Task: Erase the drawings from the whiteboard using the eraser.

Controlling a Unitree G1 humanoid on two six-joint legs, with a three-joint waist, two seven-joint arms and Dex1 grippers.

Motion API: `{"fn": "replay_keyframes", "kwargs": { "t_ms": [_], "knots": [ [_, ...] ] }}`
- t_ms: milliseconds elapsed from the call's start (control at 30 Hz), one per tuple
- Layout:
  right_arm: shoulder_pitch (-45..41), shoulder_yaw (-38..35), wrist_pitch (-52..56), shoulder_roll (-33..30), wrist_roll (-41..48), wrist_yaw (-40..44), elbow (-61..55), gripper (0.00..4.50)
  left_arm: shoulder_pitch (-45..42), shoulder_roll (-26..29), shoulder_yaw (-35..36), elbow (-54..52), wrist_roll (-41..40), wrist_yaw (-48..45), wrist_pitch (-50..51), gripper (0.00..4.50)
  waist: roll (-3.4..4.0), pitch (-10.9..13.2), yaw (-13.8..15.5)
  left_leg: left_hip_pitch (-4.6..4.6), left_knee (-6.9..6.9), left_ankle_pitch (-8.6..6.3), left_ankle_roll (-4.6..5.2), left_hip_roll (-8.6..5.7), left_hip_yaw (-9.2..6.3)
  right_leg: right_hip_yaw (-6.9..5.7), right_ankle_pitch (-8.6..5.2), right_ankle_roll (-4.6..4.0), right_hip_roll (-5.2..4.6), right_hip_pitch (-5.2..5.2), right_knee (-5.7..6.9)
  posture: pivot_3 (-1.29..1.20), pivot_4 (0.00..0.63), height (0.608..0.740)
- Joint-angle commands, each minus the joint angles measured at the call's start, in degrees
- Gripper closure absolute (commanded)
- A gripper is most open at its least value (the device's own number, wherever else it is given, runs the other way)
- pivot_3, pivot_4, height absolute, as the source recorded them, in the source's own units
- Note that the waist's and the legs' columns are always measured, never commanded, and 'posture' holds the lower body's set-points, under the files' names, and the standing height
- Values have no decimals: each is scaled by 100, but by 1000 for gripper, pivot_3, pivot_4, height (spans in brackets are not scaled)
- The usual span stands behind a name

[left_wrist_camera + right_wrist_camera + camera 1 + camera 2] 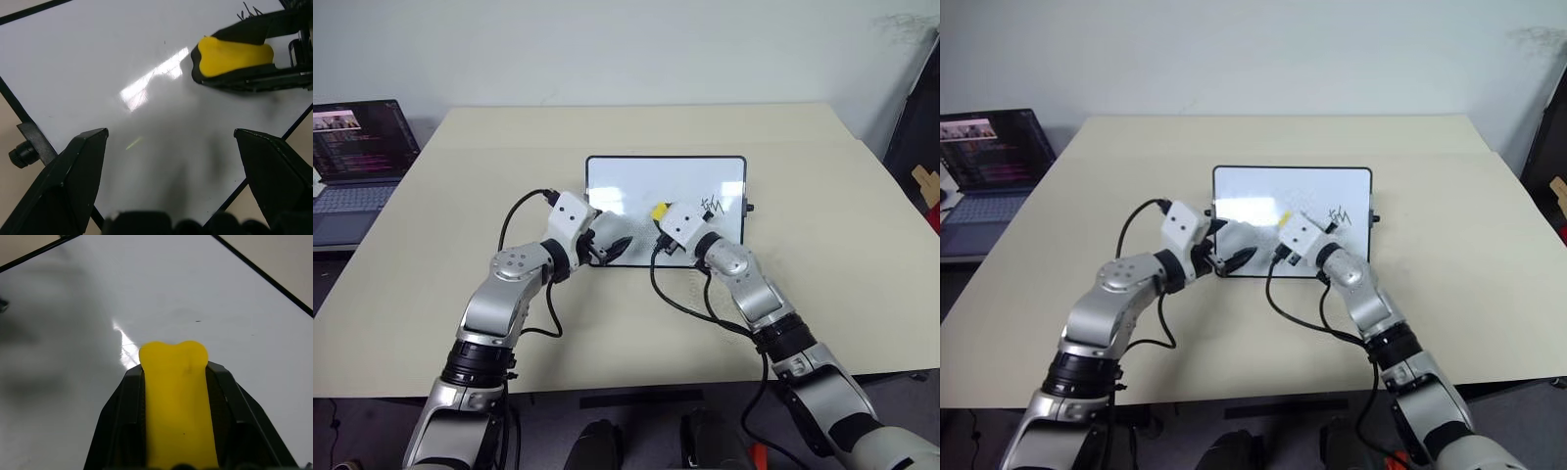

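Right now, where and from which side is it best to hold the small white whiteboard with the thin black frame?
Probably at the black frame of the whiteboard on its left edge, coming from the left: the left gripper is open there, and the board stands at a tilt.

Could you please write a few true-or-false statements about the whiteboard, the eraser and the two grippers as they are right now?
1. The right gripper is shut on the eraser. True.
2. The left gripper holds the eraser. False: its fingers stand open over the whiteboard with nothing between them.
3. Drawings remain near the whiteboard's right end. True.
4. The whiteboard stands upright against the wall. False: it stands at a tilt on the table.
5. A laptop sits to the left of the table. True.
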Motion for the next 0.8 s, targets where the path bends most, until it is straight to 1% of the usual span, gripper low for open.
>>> {"fn": "replay_keyframes", "kwargs": {
  "t_ms": [33, 167, 300, 467, 567, 633, 733, 800],
  "knots": [
    [-57, -126, 234, -71, -184, -251, 110, 3230, -118, 0, 86, -277, -10, 7, -39, 0, 0, 0, 13, 13, -1, 0, 0, 0, -2, -1, 0, 0, 0, 14, -2, 0, 150, 740],
    [-254, -413, 239, -188, -219, -676, 155, 3230, -117, -2, 82, -278, -10, 2, -51, 0, 0, 1, 25, 56, -4, -2, 2, -4, -4, -3, -1, 1, 5, 61, -7, 0, 150, 740],
    [-201, -544, 372, -404, -150, -690, 146, 3231, -119, -7, 83, -277, -15, -1, -58, 0, -2, -1, 56, 59, -3, -1, 3, -9, -11, -7, 0, 2, 3, 68, -7, 0, 150, 740],
    [107, -363, 534, -454, -26, -195, -139, 3231, -140, -37, 67, -251, -14, -2, -71, 0, -3, -1, 35, 61, -6, -1, 3, -5, -10, -4, -1, 2, 3, 68, -8, 0, 150, 740],
    [381, 62, 540, -417, -69, 340, -372, 3231, -154, -55, 55, -223, -5, -13, -88, 0, -7, -4, 25, 65, -6, -1, 4, -5, -6, -3, -1, 2, 4, 71, -8, 0, 150, 740],
    [491, 211, 619, -397, -103, 536, -473, 3231, -160, -62, 54, -213, -3, -16, -94, 0, -7, -4, -5, 67, -6, -1, 4, -4, -5, -2, -1, 2, 5, 71, -8, 0, 150, 740],
    [524, 242, 765, -395, -184, 535, -522, 3231, -160, -65, 56, -205, -1, -20, -97, 0, -7, -4, -28, 70, -7, -1, 4, -1, -3, 0, -1, 2, 5, 71, -5, 0, 150, 740],
    [430, 139, 771, -397, -239, 319, -480, 3231, -156, -67, 58, -200, -2, -19, -98, 0, -7, -4, -21, 71, -6, -1, 3, -1, -4, -1, -1, 2, 6, 72, -5, 0, 150, 740]
  ]
}}
